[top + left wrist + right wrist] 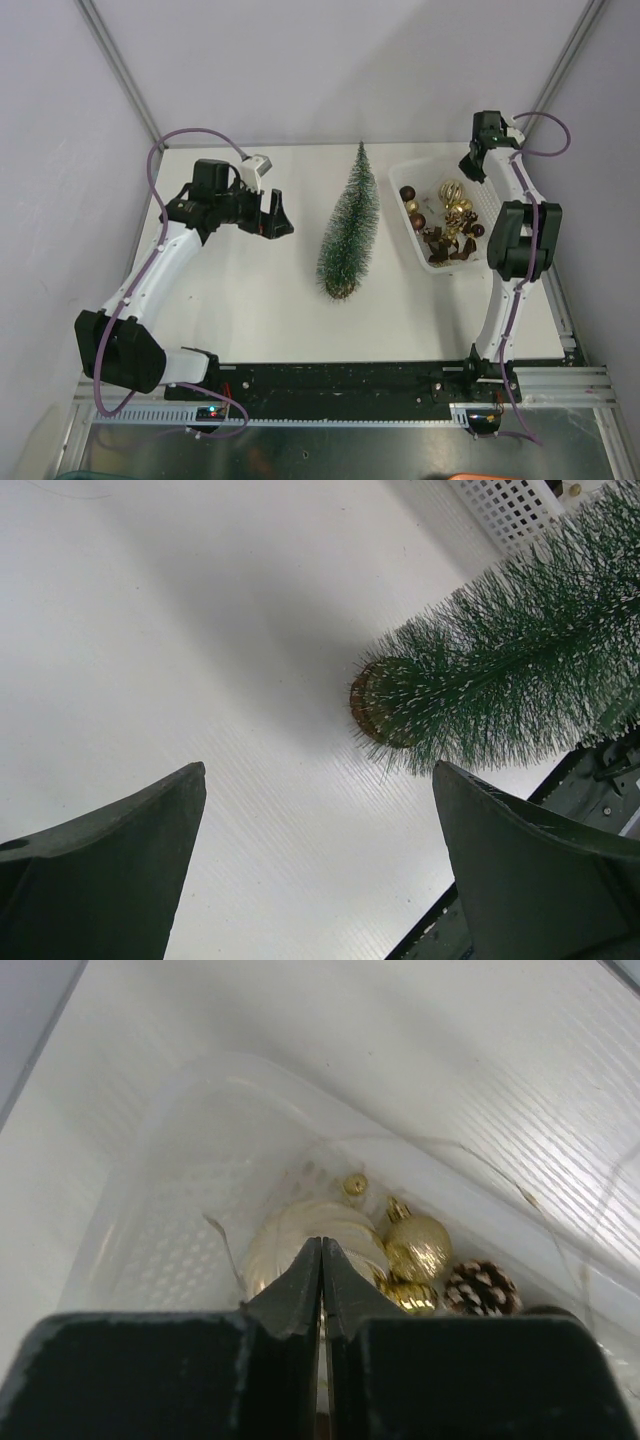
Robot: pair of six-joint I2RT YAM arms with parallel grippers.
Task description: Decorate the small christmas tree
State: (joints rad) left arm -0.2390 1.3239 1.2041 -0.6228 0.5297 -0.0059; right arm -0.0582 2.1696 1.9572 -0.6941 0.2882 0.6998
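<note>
Small christmas tree (349, 225): dark green, frosted, at mid-worktop (250, 290), brown base (372, 705) nearest the arms and tip toward the far wall. Left pincer (277, 215): just left of the tree, apart from it, fingers spread wide with nothing between them. Right pincer (320, 1250): inside the white basket (415, 170) right of the tree, fingers pressed together over a pale gold bauble (275, 1240); any catch could not be told.

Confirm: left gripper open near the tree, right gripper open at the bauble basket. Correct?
Not quite. The right gripper is shut, its fingers pressed together at the bauble basket, as the right wrist view shows. The left gripper is open near the tree, as stated.
</note>
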